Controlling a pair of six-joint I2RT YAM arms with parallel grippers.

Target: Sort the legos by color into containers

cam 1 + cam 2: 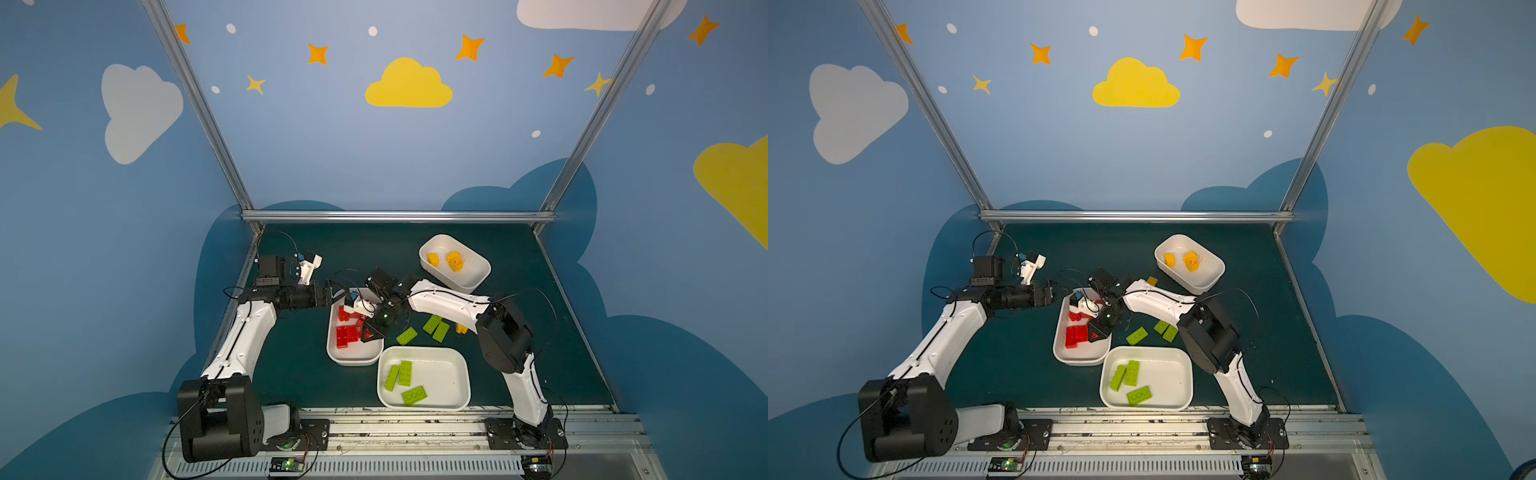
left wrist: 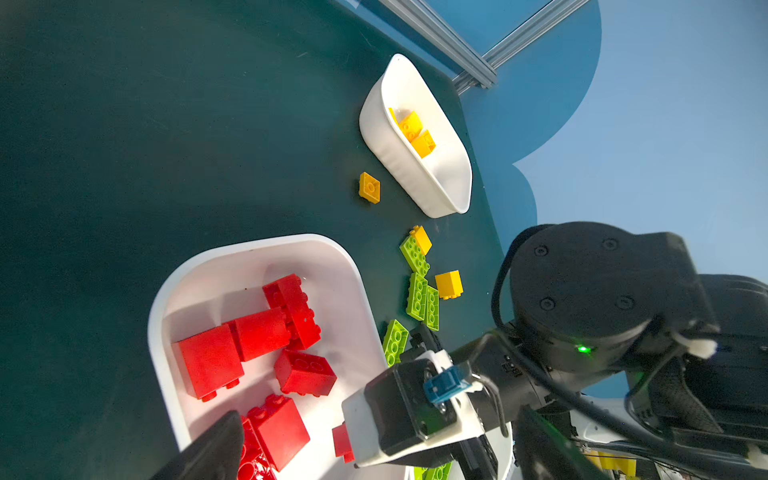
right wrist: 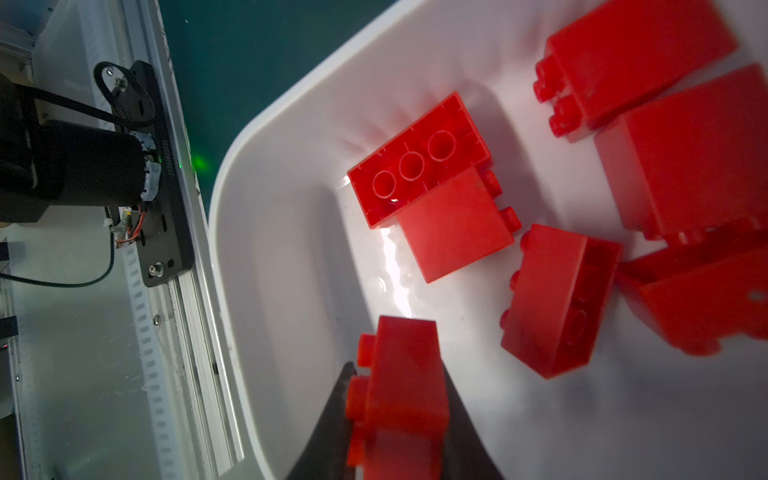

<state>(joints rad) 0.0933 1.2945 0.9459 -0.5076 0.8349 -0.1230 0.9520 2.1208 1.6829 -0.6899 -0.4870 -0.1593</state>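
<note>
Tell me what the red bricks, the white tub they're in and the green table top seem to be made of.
Red bricks: hard moulded plastic, glossy; crisp studs and hollow tubes underneath. White tub: smooth glossy plastic; bright glare on its floor. Table top: matt dark green, no shine; perhaps felt or a rubber mat.

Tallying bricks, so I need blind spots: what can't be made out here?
Both top views: right arm covers part of the white plastic tub of red bricks.
Right wrist view: red studded brick in the right gripper, blurred and cropped.
A top view: yellow plastic brick half behind that arm.
</note>
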